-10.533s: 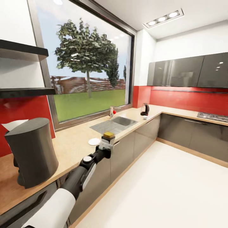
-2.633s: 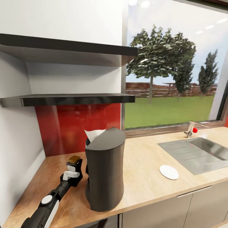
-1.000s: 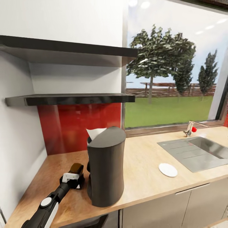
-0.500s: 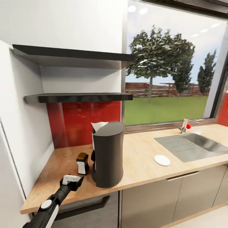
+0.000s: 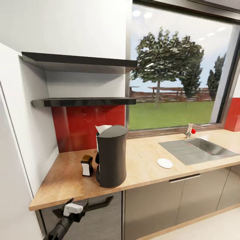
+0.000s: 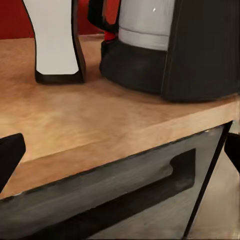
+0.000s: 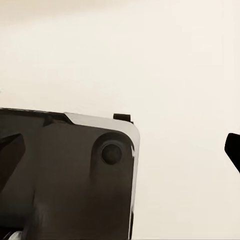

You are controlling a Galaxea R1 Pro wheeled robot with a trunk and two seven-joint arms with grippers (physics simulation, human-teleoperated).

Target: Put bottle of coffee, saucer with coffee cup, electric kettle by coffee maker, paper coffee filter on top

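Wooden countertop (image 5: 150, 166), curved matte-black coffee maker (image 5: 111, 156)

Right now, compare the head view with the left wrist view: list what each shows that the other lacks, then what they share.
Head view alone: the paper filter poking up at the top of the coffee maker, the white saucer, the sink with its tap, the two wall shelves, the window, and the left pincer seen from outside, below the counter edge. Left wrist view alone: a close look at the coffee maker's base and the drawer handle under the counter. Both: the coffee bottle standing beside the coffee maker on the wooden counter.
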